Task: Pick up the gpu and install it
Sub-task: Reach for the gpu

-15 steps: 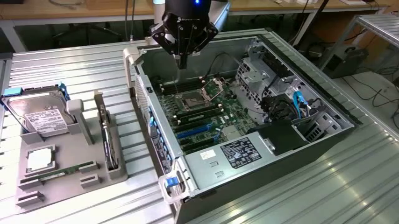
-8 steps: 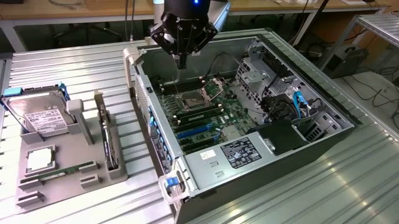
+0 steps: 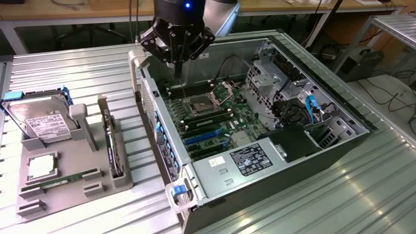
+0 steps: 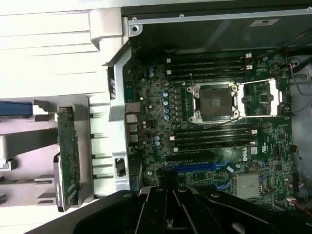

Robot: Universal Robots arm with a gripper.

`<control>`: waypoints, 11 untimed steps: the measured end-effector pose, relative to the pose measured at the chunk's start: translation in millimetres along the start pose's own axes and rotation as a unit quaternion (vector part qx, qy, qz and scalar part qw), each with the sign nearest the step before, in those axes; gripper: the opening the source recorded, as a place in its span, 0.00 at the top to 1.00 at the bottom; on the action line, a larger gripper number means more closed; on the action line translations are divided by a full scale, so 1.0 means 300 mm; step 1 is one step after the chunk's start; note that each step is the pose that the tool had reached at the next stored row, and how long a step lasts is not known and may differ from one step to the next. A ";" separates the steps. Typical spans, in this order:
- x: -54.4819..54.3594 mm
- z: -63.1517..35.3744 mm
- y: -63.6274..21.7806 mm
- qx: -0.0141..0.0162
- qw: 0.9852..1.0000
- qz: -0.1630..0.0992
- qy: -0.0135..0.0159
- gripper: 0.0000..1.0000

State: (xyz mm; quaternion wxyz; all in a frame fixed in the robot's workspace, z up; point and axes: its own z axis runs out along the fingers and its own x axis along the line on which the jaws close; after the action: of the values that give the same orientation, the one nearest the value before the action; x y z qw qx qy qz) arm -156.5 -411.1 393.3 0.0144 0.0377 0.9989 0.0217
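Edgewise, the gpu point(image 3: 114, 146) stands in the gray holder point(image 3: 62, 197).

Ribbed metal table point(image 3: 338, 195) (matt grey)

Green gpu point(image 3: 114, 144) edge-up in gray holder point(image 3: 75, 158)

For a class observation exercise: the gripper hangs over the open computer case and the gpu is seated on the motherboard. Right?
No. The exterior view shows the gpu standing in the grey holder outside the case; the gripper does hang over the open case.
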 end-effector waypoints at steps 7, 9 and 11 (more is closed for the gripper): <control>0.090 -0.003 -0.033 0.000 1.000 0.000 0.000 0.89; 0.140 -0.005 -0.049 0.000 1.000 0.000 0.000 0.89; 0.181 -0.002 -0.060 0.000 1.000 0.000 0.000 0.89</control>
State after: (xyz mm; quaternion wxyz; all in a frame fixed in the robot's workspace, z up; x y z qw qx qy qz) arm -211.9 -424.9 391.7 0.0147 0.0378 0.9989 0.0217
